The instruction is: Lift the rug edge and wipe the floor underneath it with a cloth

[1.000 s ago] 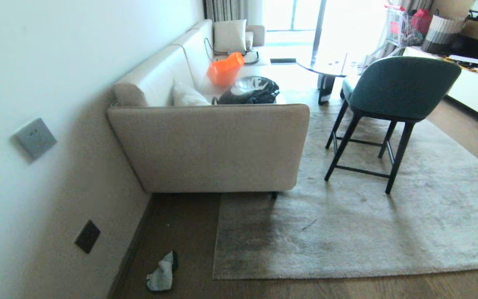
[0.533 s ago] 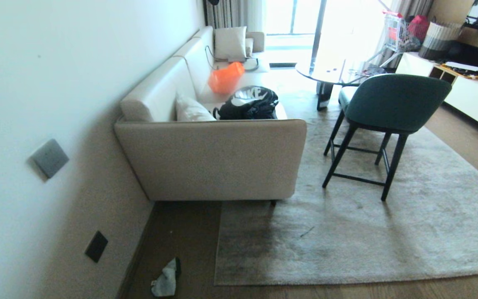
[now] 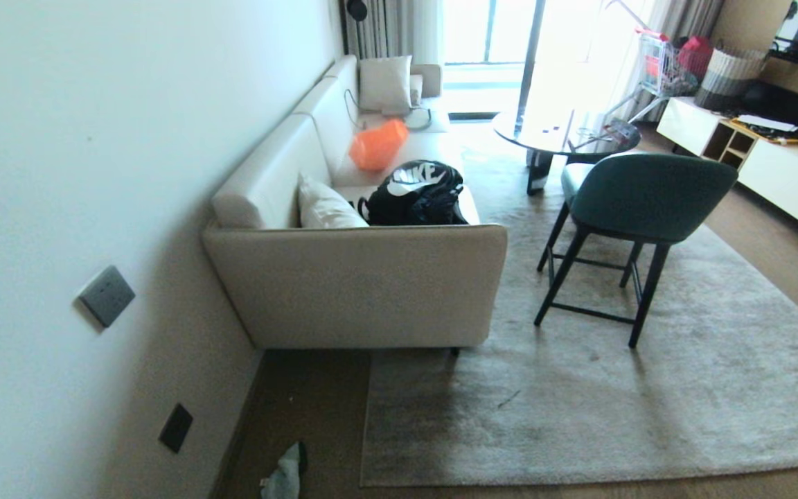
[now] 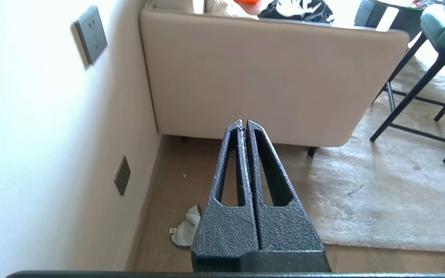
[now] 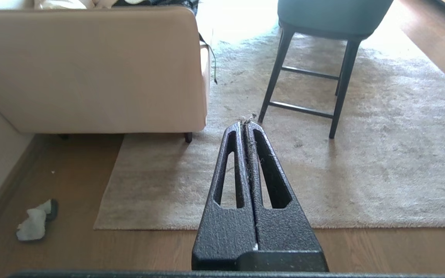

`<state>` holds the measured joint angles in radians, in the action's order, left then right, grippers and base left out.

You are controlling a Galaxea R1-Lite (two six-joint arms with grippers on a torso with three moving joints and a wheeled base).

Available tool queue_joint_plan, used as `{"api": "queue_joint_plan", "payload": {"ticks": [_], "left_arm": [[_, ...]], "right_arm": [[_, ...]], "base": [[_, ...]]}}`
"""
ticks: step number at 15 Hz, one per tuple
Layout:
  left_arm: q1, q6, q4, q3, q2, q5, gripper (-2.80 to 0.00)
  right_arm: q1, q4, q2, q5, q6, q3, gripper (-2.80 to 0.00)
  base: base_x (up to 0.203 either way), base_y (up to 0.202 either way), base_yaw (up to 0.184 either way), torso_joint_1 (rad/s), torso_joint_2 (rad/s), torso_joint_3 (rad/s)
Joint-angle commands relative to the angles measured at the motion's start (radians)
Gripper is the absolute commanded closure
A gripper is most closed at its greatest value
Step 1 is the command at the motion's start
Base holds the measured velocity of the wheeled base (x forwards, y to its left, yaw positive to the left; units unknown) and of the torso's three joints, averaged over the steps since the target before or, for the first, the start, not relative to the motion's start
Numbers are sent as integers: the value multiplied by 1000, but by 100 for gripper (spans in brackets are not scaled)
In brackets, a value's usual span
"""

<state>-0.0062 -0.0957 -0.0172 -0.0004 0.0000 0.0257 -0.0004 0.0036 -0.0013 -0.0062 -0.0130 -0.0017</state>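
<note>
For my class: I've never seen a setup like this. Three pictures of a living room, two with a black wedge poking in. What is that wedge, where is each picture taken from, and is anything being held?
One picture comes from a camera on the robot's head, looking down at the room. The other two come from cameras on its wrists. The black wedge is a gripper, its two fingers pressed shut: the left gripper and the right gripper. Neither holds anything.

On the floor lies a large rug, flat, its corner near the sofa. A small cloth lies crumpled on bare wood by the wall. A green chair stands on the rug.
</note>
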Motion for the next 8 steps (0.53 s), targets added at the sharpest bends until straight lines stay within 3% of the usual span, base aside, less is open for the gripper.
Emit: {"api": "queue_joint_plan", "payload": {"ticks": [1, 8], "left_arm": [[0, -1, -1, -1, 0, 0, 0], [0, -1, -1, 0, 0, 0, 0]], "right_arm": [[0, -1, 1, 0, -1, 0, 0], [0, 1, 1, 0, 1, 0, 0]], "base": [[0, 0, 0, 196, -543, -365], [0, 0, 0, 222, -582, -364]]}}
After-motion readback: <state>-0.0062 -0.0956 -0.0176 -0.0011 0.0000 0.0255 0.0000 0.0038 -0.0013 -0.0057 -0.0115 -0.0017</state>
